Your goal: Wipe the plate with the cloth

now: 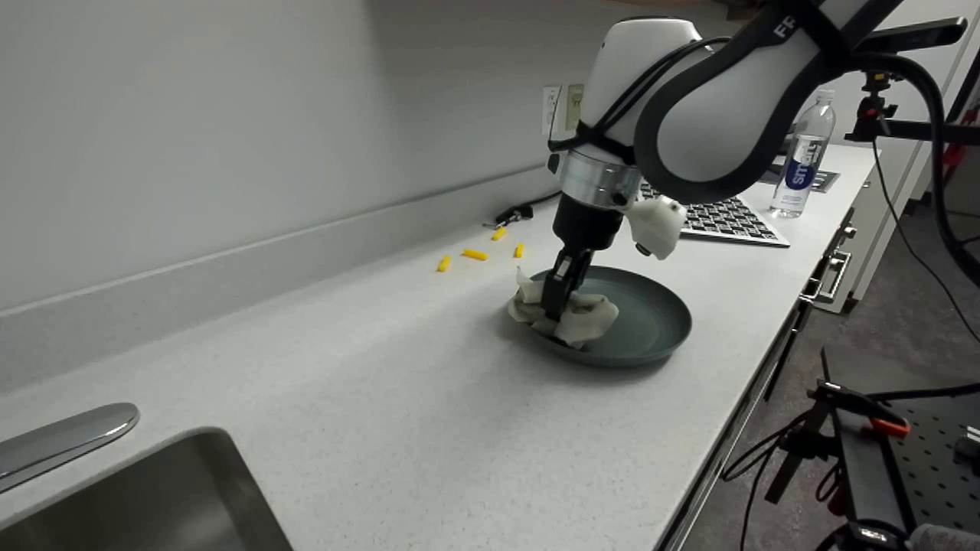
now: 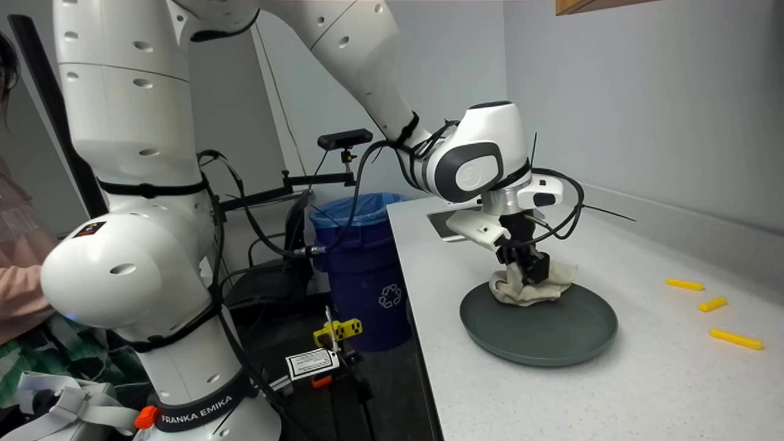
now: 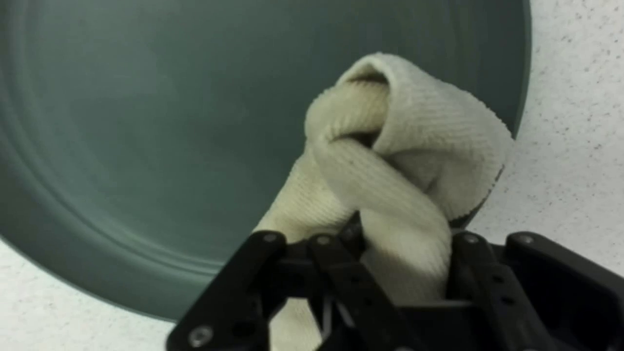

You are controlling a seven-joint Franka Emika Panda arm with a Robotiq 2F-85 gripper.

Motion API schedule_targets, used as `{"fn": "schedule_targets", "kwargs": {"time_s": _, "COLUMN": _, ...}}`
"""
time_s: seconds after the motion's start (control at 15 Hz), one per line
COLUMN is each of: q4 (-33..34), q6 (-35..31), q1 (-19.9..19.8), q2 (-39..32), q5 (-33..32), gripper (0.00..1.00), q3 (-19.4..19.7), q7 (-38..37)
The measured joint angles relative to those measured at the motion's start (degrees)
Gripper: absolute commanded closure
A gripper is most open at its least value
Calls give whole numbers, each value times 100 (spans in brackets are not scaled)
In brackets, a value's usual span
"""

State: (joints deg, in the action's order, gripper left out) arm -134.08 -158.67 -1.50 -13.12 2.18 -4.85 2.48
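A dark green round plate lies flat on the white counter; it shows in both exterior views (image 1: 647, 325) (image 2: 539, 340) and in the wrist view (image 3: 146, 122). A crumpled cream cloth (image 1: 588, 318) rests on the plate near its rim. The cloth also shows in an exterior view (image 2: 510, 290) and in the wrist view (image 3: 434, 122), where it reaches the plate's edge. My gripper (image 1: 556, 308) points down and is shut on the cloth, with a fold between its fingers (image 3: 404, 243). The fingertips are partly hidden by the cloth.
Several small yellow pieces (image 1: 475, 254) lie on the counter between plate and wall. A keyboard (image 1: 727, 218) and a water bottle (image 1: 802, 164) are behind the plate. A sink (image 1: 153, 505) and faucet (image 1: 69, 440) are at the near end. The counter's edge runs beside the plate.
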Motion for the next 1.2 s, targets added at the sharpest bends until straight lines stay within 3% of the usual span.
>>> {"fn": "schedule_targets", "kwargs": {"time_s": 0.13, "q4": -1, "q6": 0, "q1": 1, "q2": 0, "q5": -298, "gripper": 96, "q3": 226, "q7": -20}}
{"fn": "schedule_targets", "kwargs": {"time_s": 0.4, "q4": -39, "q6": -1, "q1": 146, "q2": 2, "q5": -2073, "gripper": 96, "q3": 1271, "q7": -666}}
{"fn": "schedule_targets", "kwargs": {"time_s": 0.6, "q4": -137, "q6": 1, "q1": 161, "q2": 13, "q5": -2933, "gripper": 96, "q3": 1721, "q7": -1132}}
{"fn": "schedule_targets", "kwargs": {"time_s": 0.87, "q4": -359, "q6": 5, "q1": 161, "q2": 45, "q5": -2931, "gripper": 96, "q3": 1708, "q7": -1187}}
{"fn": "schedule_targets", "kwargs": {"time_s": 1.2, "q4": -520, "q6": 11, "q1": 97, "q2": 126, "q5": -1856, "gripper": 96, "q3": 1248, "q7": -717}}
